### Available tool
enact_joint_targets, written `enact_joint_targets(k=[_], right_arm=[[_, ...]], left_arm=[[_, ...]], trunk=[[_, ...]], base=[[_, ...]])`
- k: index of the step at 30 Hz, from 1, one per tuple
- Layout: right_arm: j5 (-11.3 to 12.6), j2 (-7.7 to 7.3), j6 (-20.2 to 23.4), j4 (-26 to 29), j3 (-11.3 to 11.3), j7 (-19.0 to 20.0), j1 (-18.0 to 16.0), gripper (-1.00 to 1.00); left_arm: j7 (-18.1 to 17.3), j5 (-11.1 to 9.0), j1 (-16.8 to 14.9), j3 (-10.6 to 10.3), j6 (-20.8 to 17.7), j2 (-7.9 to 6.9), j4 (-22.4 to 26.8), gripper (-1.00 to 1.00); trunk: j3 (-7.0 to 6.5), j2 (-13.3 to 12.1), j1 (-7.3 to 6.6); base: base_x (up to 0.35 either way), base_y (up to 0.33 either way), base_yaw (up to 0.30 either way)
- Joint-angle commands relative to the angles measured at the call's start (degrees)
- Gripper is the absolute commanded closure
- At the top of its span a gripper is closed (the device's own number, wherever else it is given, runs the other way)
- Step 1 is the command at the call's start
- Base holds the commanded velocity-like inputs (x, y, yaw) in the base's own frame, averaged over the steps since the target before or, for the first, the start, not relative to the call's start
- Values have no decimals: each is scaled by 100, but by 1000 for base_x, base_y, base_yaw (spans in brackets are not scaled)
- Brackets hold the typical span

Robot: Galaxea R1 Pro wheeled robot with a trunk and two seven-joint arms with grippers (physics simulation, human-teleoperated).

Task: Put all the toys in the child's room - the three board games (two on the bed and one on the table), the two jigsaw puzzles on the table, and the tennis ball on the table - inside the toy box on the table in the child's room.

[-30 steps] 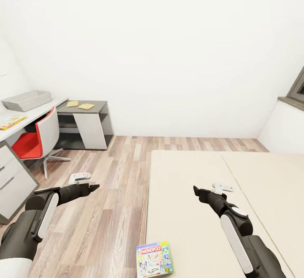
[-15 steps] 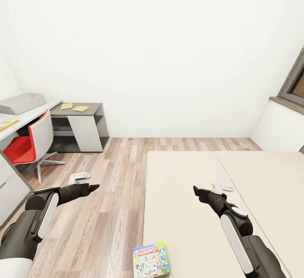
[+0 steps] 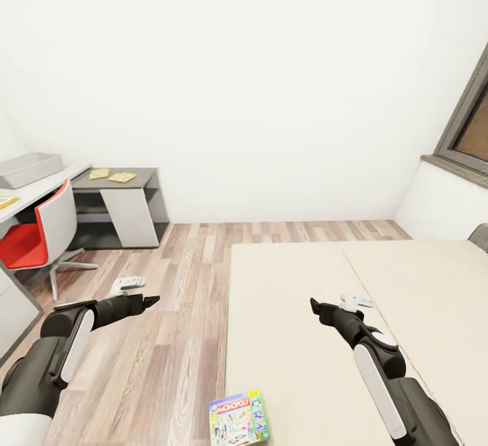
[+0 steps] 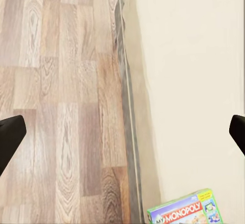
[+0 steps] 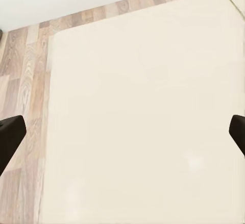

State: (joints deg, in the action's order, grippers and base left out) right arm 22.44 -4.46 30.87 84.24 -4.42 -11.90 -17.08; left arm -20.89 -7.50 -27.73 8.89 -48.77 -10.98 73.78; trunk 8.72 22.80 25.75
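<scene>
Change: whole head view has slid left since the earlier frame — camera turned right, things unmoved.
Left claw [image 3: 150, 299]: over wood floor, jaws wide apart, holding nothing.
Right claw [image 3: 314, 306]: above the bed [image 3: 298, 337], spread wide, empty.
Monopoly board game [image 3: 239, 418]: flat at the bed's near left edge.
Toy box [image 3: 27, 169]: on the worktop [image 3: 41, 188], far left — well apart from both claws.

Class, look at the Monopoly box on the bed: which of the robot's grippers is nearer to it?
Left. The left gripper hangs over the floor beside the bed's edge, nearer the Monopoly box. The right gripper is over mid-mattress, slightly farther.
</scene>
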Motion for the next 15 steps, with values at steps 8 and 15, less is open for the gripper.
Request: enact_joint_targets(k=[8, 15], right_arm=[[58, -4, 9, 5, -15, -58, -6, -100], [58, -2, 10, -7, -15, -60, -6, -100]], left_arm=[[11, -50, -4, 7, -45, 0, 5, -100], [7, -50, -4, 7, -45, 0, 5, -100]], trunk=[[0, 12, 4], [-1, 12, 4]], base=[[0, 0, -44], [0, 0, -5]])
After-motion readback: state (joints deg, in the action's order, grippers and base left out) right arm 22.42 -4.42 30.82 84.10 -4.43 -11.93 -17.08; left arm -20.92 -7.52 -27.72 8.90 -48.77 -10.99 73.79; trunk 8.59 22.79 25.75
